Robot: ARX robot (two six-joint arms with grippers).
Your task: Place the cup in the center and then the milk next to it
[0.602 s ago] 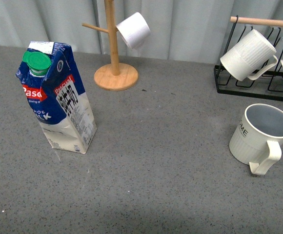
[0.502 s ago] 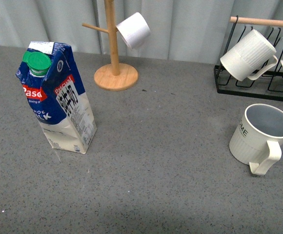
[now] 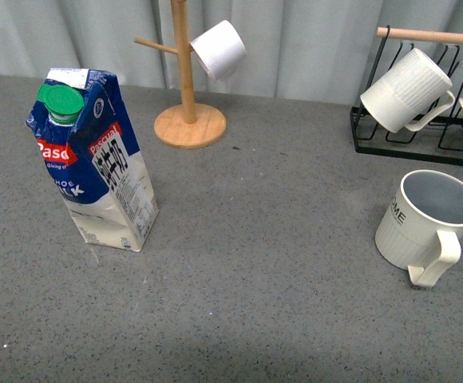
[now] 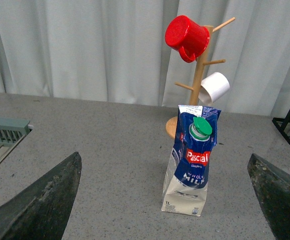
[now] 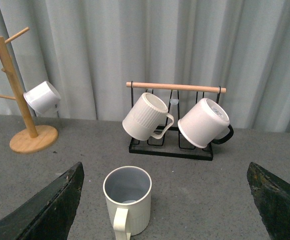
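The cup [image 3: 423, 223] is a smooth cream mug with a grey inside and dark lettering near its rim; it stands upright at the right of the grey table, handle toward the front. In the right wrist view the cup [image 5: 127, 200] sits ahead of my open right gripper [image 5: 167, 212], nearer one finger than the other and apart from both. The milk [image 3: 96, 163], a blue-and-white carton with a green cap, stands upright at the left. My open left gripper [image 4: 167, 202] faces the milk [image 4: 192, 160] from a distance. Neither gripper shows in the front view.
A wooden mug tree [image 3: 187, 80] with a small white cup [image 3: 218, 48] stands at the back centre; a red cup [image 4: 186, 37] hangs higher on it. A black wire rack [image 3: 423, 144] at the back right holds white mugs [image 3: 407, 89], one of them ribbed. A grey grille [image 4: 2, 132] lies far left.
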